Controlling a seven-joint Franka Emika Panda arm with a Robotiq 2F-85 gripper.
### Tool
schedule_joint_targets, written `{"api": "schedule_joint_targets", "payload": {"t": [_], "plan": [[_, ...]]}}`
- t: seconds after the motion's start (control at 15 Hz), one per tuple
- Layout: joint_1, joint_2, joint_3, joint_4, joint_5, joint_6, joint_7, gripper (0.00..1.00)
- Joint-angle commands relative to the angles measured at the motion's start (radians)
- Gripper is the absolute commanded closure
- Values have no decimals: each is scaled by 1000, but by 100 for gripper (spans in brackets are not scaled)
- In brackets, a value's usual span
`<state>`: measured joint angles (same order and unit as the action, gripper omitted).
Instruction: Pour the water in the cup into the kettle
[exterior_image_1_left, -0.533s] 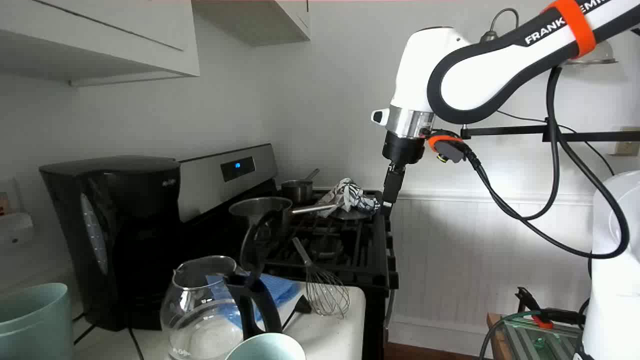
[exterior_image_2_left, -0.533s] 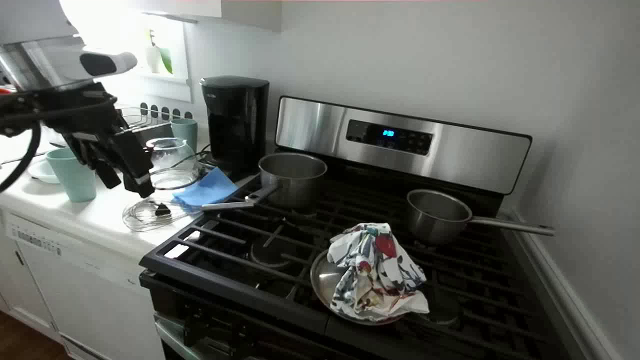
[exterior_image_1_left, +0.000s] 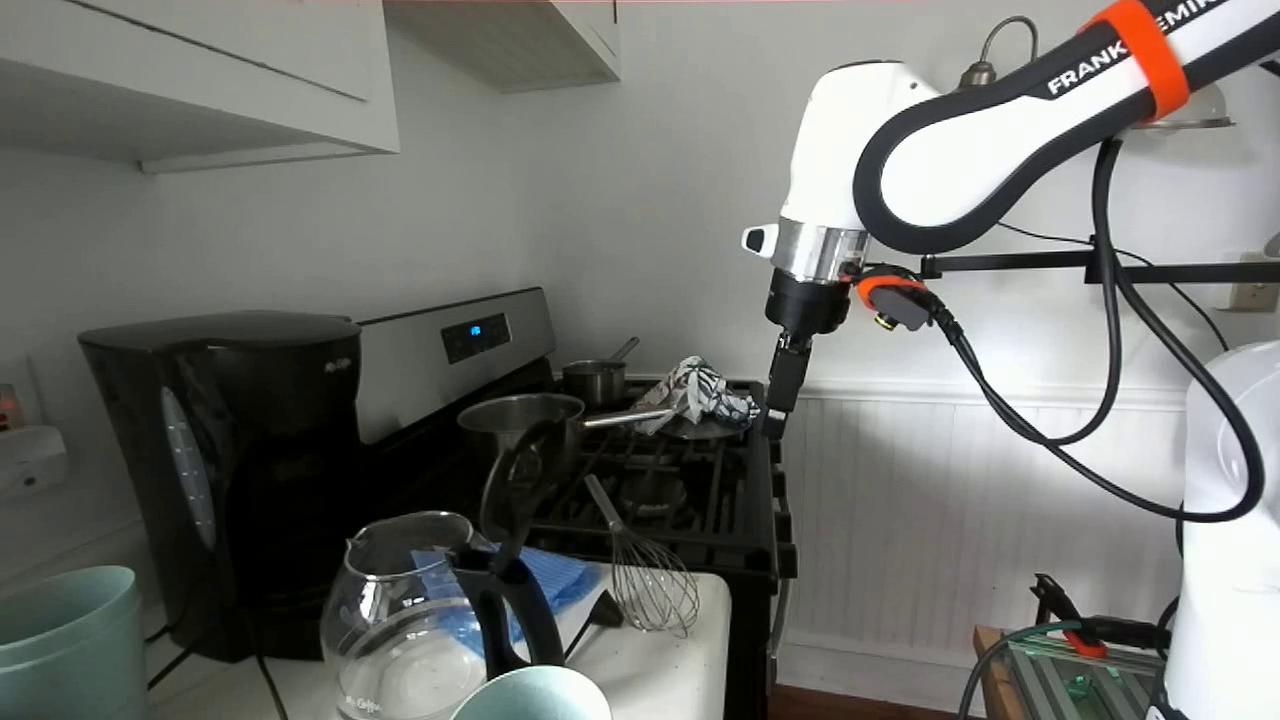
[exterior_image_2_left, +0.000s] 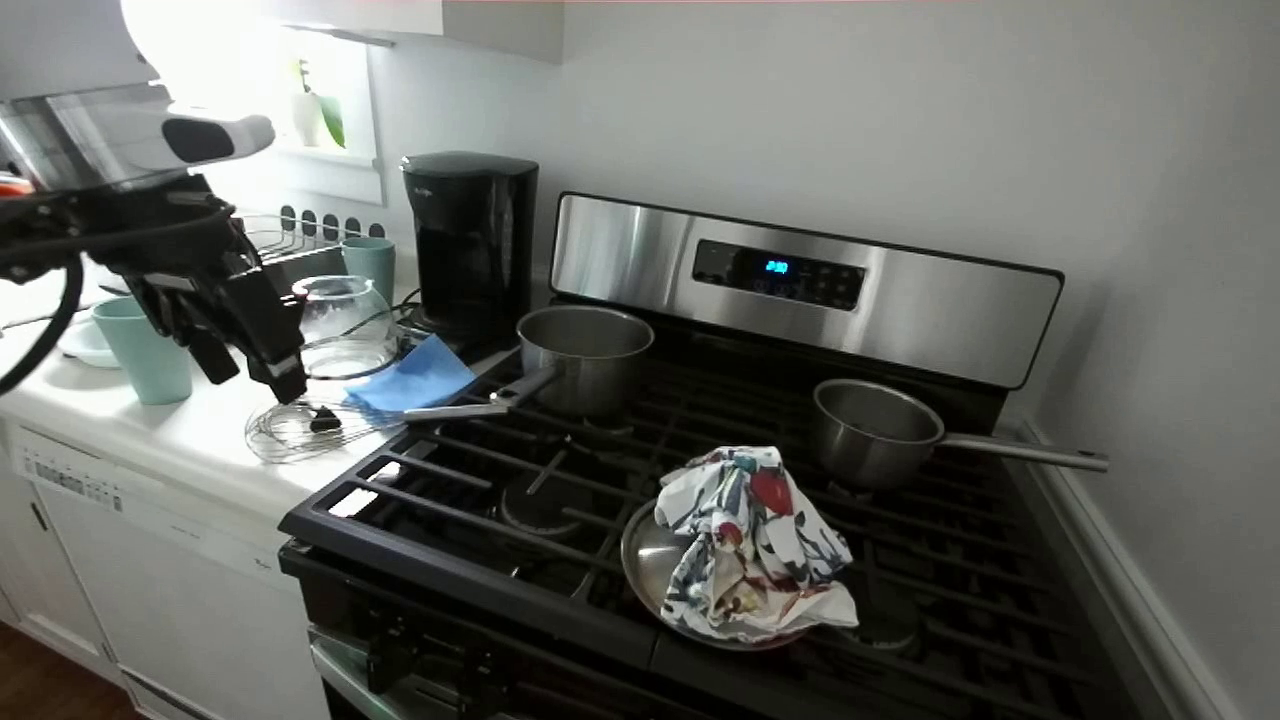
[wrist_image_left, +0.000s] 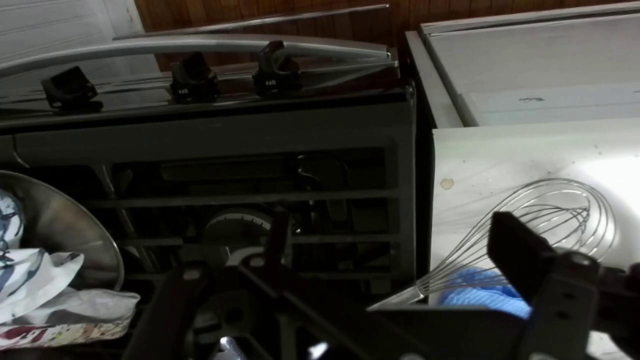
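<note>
- The gripper (wrist_image_left: 391, 234) hangs with its fingers spread and nothing between them, above where the stove (wrist_image_left: 215, 137) meets the counter (wrist_image_left: 480, 150).
- Below it: a burner (wrist_image_left: 239, 227) on the stove side, the whisk (wrist_image_left: 450, 271) and blue cloth (exterior_image_2_left: 420, 375) on the counter side; best keep height while crossing.
- Away from the stove, lower and well apart from the gripper, the cup (exterior_image_2_left: 148, 355) stands upright on the counter. Its bottom is out of sight, so how much water it holds cannot be told.
- Reaching that cup looks like the step in hand: centre above it, lower with a finger on either side, squeeze the upper wall gently and lift level. The smooth, tapering side might slip.
- Same direction, farther from the counter's front edge, sits the glass carafe (exterior_image_1_left: 395, 625), probably the kettle meant, since no separate one shows. Whether it holds liquid is unclear. Pour slowly, clear of the black piece (exterior_image_1_left: 515, 485) above its side, perhaps a raised lid.
- Past the carafe, a teal container (exterior_image_1_left: 75, 640), its bottom hidden.
- The opposite way, on the stove: a larger saucepan (exterior_image_2_left: 595, 385) and a smaller saucepan (exterior_image_2_left: 865, 455), contents not visible; a shallow pan (exterior_image_2_left: 655, 555) bears a patterned cloth (exterior_image_2_left: 750, 550).
</note>
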<state>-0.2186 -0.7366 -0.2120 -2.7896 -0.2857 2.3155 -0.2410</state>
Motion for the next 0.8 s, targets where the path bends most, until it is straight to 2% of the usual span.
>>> {"api": "schedule_joint_targets", "payload": {"t": [0.0, 0.27, 0.47, 0.73], "plan": [[55, 9, 1, 24, 97, -90, 9, 0], [187, 21, -2, 64, 311, -245, 3, 0], [271, 57, 15, 85, 456, -254, 30, 0], [344, 130, 64, 111, 585, -242, 57, 0]]}}
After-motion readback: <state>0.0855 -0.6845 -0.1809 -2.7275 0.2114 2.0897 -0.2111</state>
